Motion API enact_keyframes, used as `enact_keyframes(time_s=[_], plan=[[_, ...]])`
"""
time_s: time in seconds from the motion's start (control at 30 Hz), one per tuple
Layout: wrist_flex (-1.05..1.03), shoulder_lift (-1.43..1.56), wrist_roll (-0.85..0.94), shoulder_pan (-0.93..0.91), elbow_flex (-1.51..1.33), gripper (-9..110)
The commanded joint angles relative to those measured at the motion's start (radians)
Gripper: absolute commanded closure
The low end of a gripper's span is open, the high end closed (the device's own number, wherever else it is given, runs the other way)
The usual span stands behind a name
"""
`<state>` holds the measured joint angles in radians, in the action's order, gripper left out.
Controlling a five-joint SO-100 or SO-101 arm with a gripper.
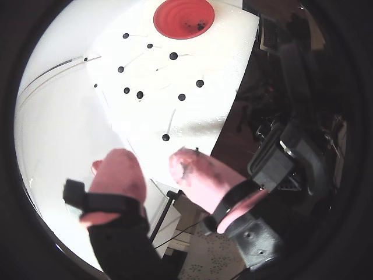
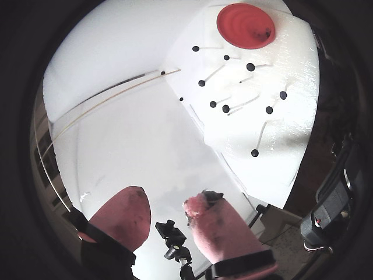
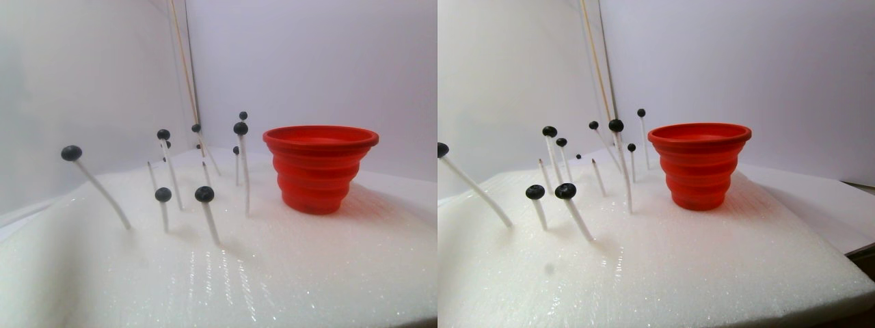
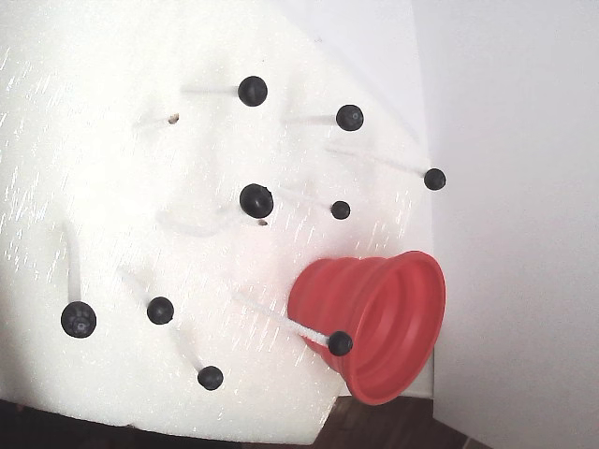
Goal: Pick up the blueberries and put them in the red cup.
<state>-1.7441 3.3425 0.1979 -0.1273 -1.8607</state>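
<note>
The red cup (image 1: 183,18) stands at the far end of a white foam board (image 1: 192,116), with a few dark blueberries inside. It also shows in the other wrist view (image 2: 245,26), the stereo pair view (image 3: 320,167) and the fixed view (image 4: 374,313). Several blueberries (image 1: 165,137) (image 2: 254,153) (image 3: 71,153) (image 4: 255,199) sit on thin white sticks stuck in the foam. My gripper (image 1: 148,160) (image 2: 169,198) has pink-covered fingers, is open and empty, and hangs well back from the board, short of the nearest berry.
A black camera mount (image 2: 172,236) stands below the gripper. Dark equipment (image 1: 274,163) lies off the board's right edge in a wrist view. A thin wooden rod (image 3: 179,61) leans in the back corner between white walls. A few bare stick tips (image 4: 173,119) poke from the foam.
</note>
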Motion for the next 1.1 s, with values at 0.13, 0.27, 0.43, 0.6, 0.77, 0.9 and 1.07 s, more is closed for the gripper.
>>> enact_keyframes(time_s=[0.13,0.27,0.43,0.6,0.77,0.9,1.07], plan=[[0.009,-0.005,0.002,-0.006,0.014,90],[0.009,-0.002,0.002,-0.008,0.014,90],[0.009,-0.003,0.002,-0.008,0.014,90],[0.009,-0.008,0.002,-0.008,0.014,90],[0.011,-0.009,0.002,-0.008,0.012,90],[0.012,-0.011,0.006,-0.006,0.011,90],[0.014,-0.012,0.008,-0.005,0.011,90]])
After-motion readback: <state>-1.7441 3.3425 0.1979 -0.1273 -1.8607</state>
